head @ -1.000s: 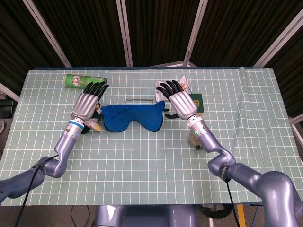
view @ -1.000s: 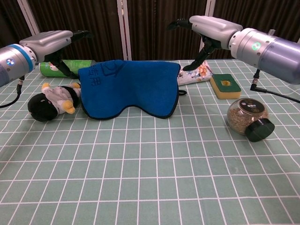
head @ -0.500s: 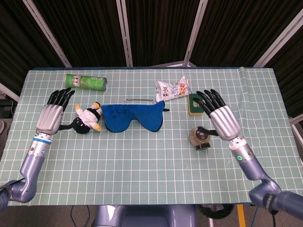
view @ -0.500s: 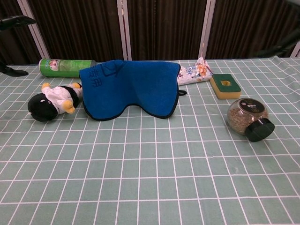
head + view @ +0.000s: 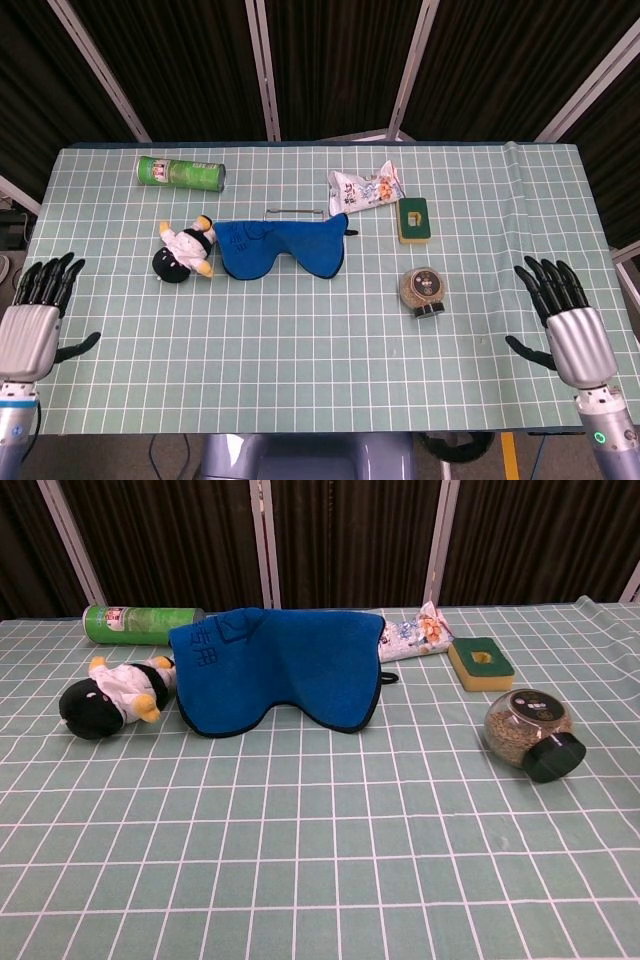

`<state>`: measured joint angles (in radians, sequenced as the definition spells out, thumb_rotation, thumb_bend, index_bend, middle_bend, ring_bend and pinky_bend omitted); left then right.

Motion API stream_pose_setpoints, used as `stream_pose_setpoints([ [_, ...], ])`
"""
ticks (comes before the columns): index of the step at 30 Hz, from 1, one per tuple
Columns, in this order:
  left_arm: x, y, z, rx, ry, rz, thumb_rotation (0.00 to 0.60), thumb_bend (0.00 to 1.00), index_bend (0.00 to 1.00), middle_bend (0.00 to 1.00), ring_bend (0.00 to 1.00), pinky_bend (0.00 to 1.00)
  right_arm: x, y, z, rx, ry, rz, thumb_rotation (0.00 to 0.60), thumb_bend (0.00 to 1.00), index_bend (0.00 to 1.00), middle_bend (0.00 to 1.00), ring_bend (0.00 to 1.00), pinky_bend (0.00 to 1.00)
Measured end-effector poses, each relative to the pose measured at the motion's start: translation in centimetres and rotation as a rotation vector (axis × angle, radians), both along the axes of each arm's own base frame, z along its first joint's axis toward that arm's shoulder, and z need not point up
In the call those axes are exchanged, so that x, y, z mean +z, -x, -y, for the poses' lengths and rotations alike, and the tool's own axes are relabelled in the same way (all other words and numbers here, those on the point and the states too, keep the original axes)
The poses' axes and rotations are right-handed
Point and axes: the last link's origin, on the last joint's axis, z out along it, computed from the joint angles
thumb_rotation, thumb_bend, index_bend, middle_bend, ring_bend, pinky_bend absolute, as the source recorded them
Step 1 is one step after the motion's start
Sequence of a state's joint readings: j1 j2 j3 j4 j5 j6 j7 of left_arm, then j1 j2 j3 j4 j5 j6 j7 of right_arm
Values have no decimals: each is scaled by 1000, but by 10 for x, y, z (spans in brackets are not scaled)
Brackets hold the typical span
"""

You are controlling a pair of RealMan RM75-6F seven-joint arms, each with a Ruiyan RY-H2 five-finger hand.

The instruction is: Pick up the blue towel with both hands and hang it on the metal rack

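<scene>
Towel (image 5: 275,670) hangs draped over the rack (image 5: 297,211), upright and spread in the chest view, so the task looks done; judging from this, nothing is left but parking the arms. Near edge first: left hand (image 5: 33,322) at 8 o'clock off the table's near-left corner, fingers spread, holding nothing. Right hand (image 5: 570,325) at 4 o'clock by the near-right corner, likewise spread and empty. Both well apart from the towel. Mid-table: jar (image 5: 528,728) lying on its side at 3 o'clock of the towel; penguin toy (image 5: 108,695) just beside the towel at 9 o'clock. Farther back: sponge (image 5: 480,662), snack bag (image 5: 418,635), green can (image 5: 140,624) at 11 o'clock. Only a thin bar of the rack shows, behind the towel's top edge in the head view.
</scene>
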<state>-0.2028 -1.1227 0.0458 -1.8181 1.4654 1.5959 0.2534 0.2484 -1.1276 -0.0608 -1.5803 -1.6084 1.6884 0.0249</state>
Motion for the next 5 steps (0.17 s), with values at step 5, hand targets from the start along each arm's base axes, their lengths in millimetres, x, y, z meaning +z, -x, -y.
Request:
stream_pose_setpoints([
  [5,1,5,13,3,3,-19,600,0,0,0,0,0,-2,3,-14,-9,8,34,600,0,0,0,0,0],
])
